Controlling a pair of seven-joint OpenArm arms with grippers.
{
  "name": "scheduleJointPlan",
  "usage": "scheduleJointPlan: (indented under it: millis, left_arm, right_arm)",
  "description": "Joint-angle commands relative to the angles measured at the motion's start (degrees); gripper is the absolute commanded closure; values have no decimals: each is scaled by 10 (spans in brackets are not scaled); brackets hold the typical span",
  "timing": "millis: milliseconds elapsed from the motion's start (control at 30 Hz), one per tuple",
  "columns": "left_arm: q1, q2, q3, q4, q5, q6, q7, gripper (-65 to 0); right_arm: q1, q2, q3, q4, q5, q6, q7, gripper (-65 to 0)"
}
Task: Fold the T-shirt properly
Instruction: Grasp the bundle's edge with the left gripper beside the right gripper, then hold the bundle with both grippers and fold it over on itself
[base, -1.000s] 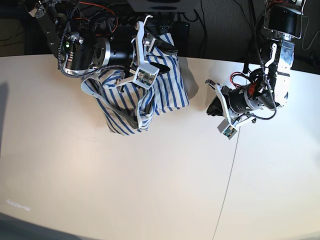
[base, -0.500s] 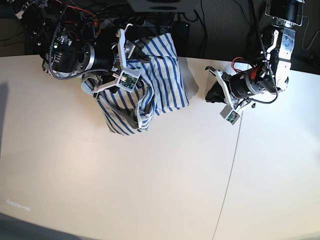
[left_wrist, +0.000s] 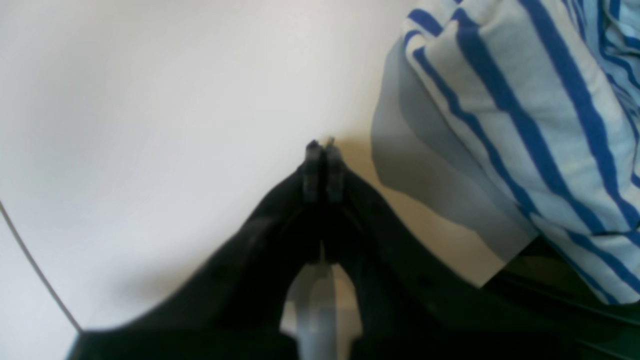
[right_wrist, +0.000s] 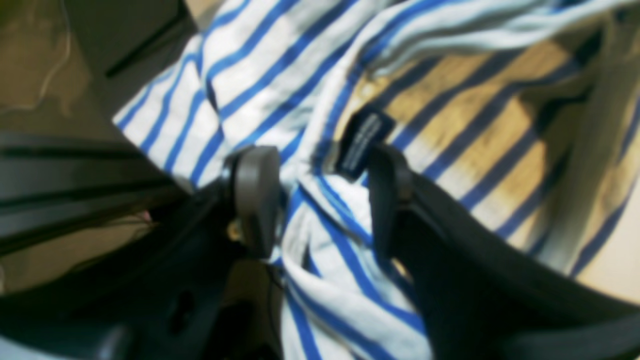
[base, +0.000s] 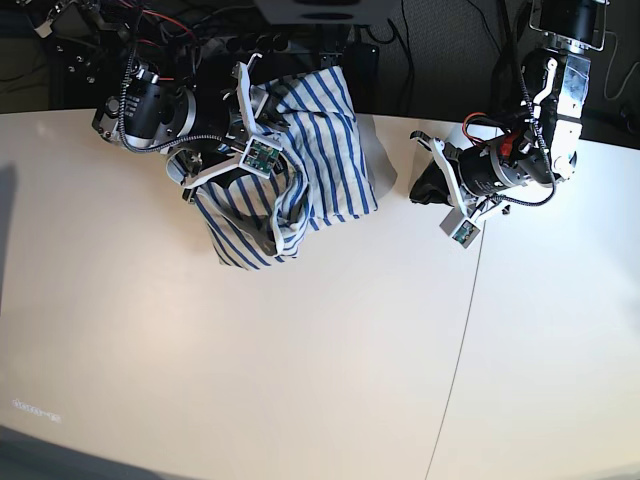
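The T-shirt (base: 300, 170), cream-white with blue stripes, lies crumpled at the back of the white table (base: 300, 350). My right gripper (base: 272, 120) hovers over its back part. In the right wrist view this gripper (right_wrist: 322, 200) is open, with neckline fabric between its fingers (right_wrist: 255, 195) and the dark label (right_wrist: 362, 140) just beyond them. My left gripper (base: 418, 193) is shut and empty, to the right of the T-shirt and apart from it. In the left wrist view its closed tips (left_wrist: 320, 147) sit low over bare table, with the T-shirt's edge (left_wrist: 525, 125) to the right.
Dark equipment and cables (base: 300, 40) crowd the table's back edge behind the T-shirt. A thin seam (base: 462, 340) runs down the table on the right side. The T-shirt casts a grey shadow (left_wrist: 430, 175) toward my left gripper.
My right arm has drawn back to the left over the T-shirt, and the fabric under it has shifted a little. My left gripper has moved slightly toward the back edge and stays shut.
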Motion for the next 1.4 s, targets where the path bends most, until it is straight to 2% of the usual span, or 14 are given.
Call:
scheduleJointPlan:
  millis: [0, 100, 133, 267, 300, 533, 600, 900, 967, 1067, 1233, 1367]
  left_arm:
    - [0, -6, -1, 5, 10, -14, 12, 0]
    - [0, -6, -1, 5, 10, -14, 12, 0]
    - [0, -6, -1, 5, 12, -14, 12, 0]
    - [1, -6, -1, 5, 14, -14, 17, 0]
    - [1, -6, -1, 5, 13, -14, 19, 0]
    - [25, -7, -1, 5, 13, -15, 25, 0]
    - [40, -7, -1, 5, 12, -25, 25, 0]
    - [76, -6, -1, 5, -25, -27, 25, 0]
    - [76, -3, 0, 5, -36, -28, 24, 0]
    - [76, 14, 1, 5, -32, -35, 25, 0]
    - [76, 51, 1, 5, -16, -38, 25, 0]
    - [73, 72, 1, 5, -10, -38, 23, 0]
  right_arm:
    - [4, 6, -4, 4, -5, 35, 16, -291]
    - [4, 6, -18, 2, -26, 26, 25, -285]
    - [4, 6, -18, 2, -31, 26, 28, -253]
    - [4, 6, -18, 2, -35, 26, 28, -26]
    - [4, 6, -18, 2, -35, 26, 28, 0]
    - [5, 6, -18, 2, -37, 26, 40, 0]
    - [5, 6, -18, 2, -32, 26, 46, 0]
    - [6, 2, -18, 3, -27, 26, 76, 0]
    - [6, -1, -18, 3, -8, 26, 76, 0]
    - [6, -9, -20, 4, 30, 26, 75, 0]
    - [6, -30, -21, 4, 59, 27, 71, 0]
    - [6, -33, -21, 5, 95, 27, 68, 0]
